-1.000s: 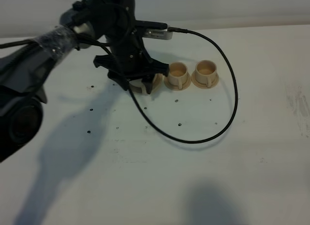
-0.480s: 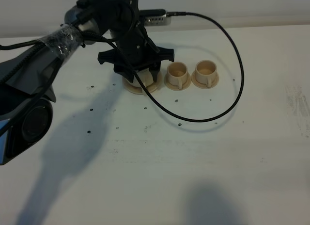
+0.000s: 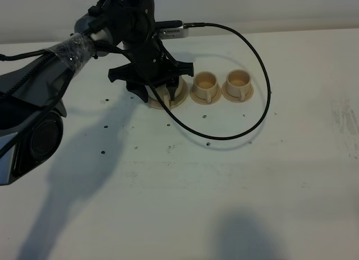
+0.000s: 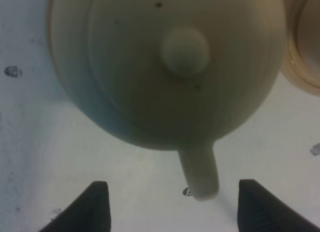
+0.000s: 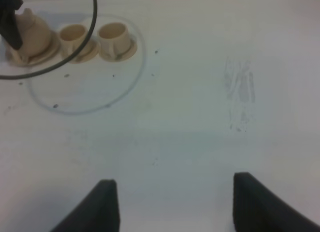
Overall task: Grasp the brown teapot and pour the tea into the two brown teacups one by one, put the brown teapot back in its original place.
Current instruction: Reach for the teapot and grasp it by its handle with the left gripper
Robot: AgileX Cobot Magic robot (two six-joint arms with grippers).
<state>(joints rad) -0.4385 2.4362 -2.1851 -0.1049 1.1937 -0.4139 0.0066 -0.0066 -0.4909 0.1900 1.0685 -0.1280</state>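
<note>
The brown teapot (image 4: 165, 77) sits on its wide saucer (image 3: 178, 97), the original place, at the back left of the table. My left gripper (image 3: 159, 95) hangs right over it and hides most of it in the high view. In the left wrist view the left gripper (image 4: 172, 209) is open, with the teapot's loop handle (image 4: 200, 177) between the fingertips (image 4: 95, 207) and not touching them. The two brown teacups (image 3: 206, 83) (image 3: 238, 80) stand on small saucers to the right of the teapot. My right gripper (image 5: 180, 207) is open and empty above bare table, far from the teapot (image 5: 31, 29).
A black cable (image 3: 263, 103) from the left wrist loops over the table, around and in front of the cups. A cup's saucer edge (image 4: 305, 57) shows beside the teapot. Small dark specks (image 3: 208, 143) dot the white table.
My left gripper has shifted a little and turned above the teapot, still open. The cable loop has swung and changed shape. The cups have not moved.
</note>
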